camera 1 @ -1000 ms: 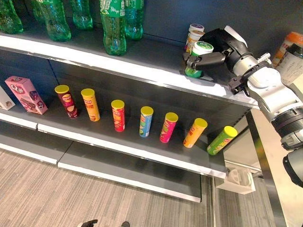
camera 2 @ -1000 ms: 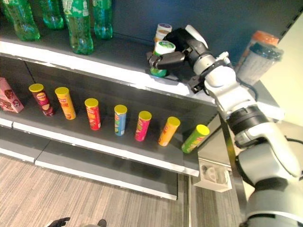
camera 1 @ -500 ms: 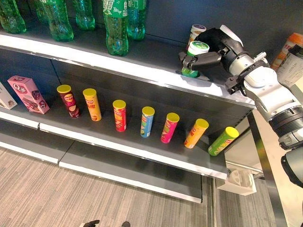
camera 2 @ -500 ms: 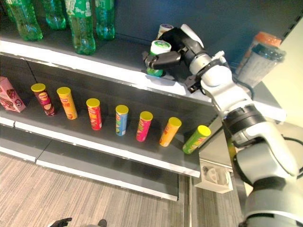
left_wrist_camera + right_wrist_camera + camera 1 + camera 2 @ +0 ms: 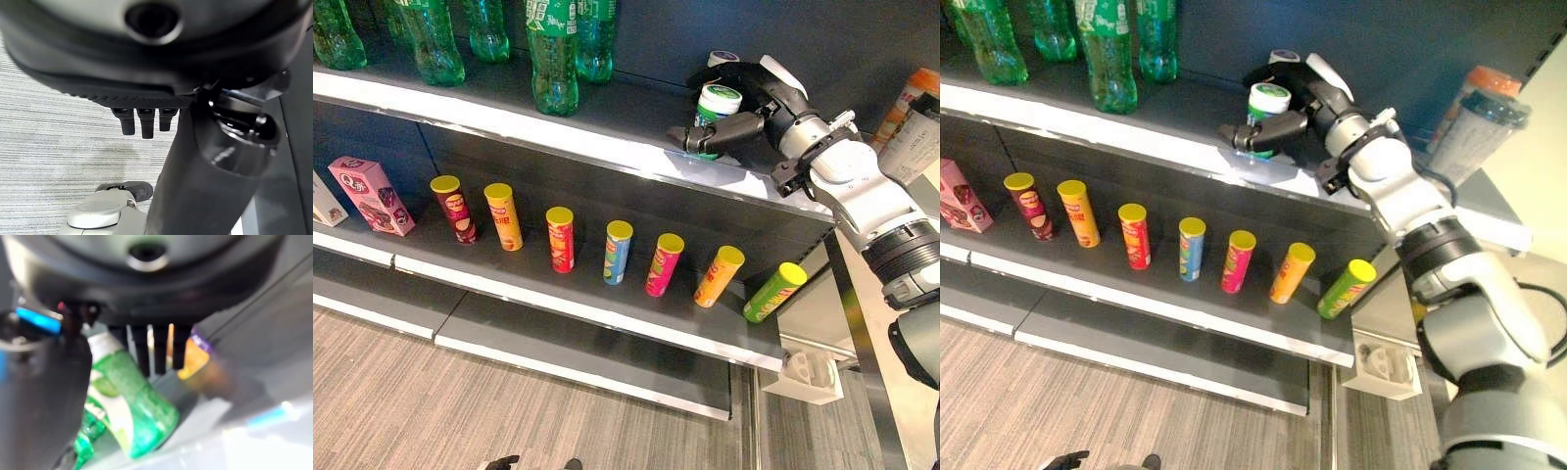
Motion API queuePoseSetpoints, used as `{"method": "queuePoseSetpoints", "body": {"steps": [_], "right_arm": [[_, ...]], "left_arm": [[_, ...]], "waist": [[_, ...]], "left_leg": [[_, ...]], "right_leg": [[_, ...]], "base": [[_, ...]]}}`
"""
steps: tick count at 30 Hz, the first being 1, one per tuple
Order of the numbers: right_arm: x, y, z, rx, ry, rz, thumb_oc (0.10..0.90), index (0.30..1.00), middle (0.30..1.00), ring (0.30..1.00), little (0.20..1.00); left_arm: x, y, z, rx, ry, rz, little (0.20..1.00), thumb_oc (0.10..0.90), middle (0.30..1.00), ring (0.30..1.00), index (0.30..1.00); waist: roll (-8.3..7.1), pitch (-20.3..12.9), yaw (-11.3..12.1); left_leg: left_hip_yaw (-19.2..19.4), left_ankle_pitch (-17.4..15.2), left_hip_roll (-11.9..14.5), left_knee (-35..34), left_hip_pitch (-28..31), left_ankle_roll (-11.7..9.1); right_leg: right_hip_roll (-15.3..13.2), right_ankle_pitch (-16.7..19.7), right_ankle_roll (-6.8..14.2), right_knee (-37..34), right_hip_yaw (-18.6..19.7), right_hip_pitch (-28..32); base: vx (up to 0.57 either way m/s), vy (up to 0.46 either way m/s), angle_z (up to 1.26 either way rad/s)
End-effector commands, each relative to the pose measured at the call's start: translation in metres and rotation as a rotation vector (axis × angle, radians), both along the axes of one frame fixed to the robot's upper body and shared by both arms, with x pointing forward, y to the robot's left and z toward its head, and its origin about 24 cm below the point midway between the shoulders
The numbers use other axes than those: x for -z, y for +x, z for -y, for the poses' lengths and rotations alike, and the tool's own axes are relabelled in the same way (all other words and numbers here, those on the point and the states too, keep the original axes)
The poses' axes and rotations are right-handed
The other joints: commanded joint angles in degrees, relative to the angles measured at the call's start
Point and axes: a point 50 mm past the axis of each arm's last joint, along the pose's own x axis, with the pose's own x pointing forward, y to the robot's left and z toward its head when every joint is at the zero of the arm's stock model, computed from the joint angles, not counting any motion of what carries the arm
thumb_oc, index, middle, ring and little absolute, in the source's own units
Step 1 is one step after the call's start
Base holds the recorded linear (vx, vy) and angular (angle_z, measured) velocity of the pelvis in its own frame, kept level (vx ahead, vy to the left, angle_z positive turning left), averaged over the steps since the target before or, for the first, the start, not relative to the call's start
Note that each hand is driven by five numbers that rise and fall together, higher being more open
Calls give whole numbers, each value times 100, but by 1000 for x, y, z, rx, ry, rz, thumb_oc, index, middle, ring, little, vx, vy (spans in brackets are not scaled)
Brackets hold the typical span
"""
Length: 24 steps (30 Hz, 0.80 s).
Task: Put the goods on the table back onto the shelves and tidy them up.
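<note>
A green can with a white lid (image 5: 716, 110) stands on the right part of the top shelf (image 5: 597, 147). My right hand (image 5: 759, 98) reaches round it from the right. The thumb (image 5: 705, 133) lies stretched low along the can's front and the fingers pass behind its lid. In the right wrist view the can (image 5: 132, 401) sits between the thumb and straight fingers (image 5: 154, 350), so the hand is open. A purple-lidded can (image 5: 722, 59) stands just behind. My left hand (image 5: 142, 125) hangs over the floor with relaxed fingers.
Several green bottles (image 5: 551, 54) stand on the top shelf's left part. A row of chip tubes (image 5: 617, 252) and a pink box (image 5: 369, 194) fill the middle shelf. Two tall jars (image 5: 911, 127) stand right of the arm. A white bracket (image 5: 808, 377) lies on the floor.
My right hand slid a little left along the top shelf with the can. Its thumb, curled round the can before, now lies stretched out past it.
</note>
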Motion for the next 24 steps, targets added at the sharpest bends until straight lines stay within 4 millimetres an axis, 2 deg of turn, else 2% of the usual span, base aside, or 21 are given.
{"method": "queuePoseSetpoints", "body": {"steps": [1,14,24], "right_arm": [[-74,-12,-7,-11,54,234,800,900,900,900,900],[-86,-21,-11,-73,121,277,800,900,900,900,900],[-103,-38,-16,-184,225,351,800,900,900,900,900]], "left_arm": [[-8,16,-11,70,50,49,900,800,900,900,900],[-7,14,-10,65,36,40,900,800,900,900,900],[-8,16,-10,60,34,55,900,800,900,900,900]], "waist": [[-208,-326,142],[-204,-345,117],[-173,-373,68]], "left_leg": [[234,-541,179,67,-109,-176],[258,-553,187,62,-92,-177],[296,-573,195,54,-49,-187]], "right_leg": [[-562,-74,472,300,-220,-86],[-563,-72,475,300,-205,-81],[-563,-72,481,287,-188,-69]], "base": [[0,0,0],[0,0,0],[0,0,0]]}}
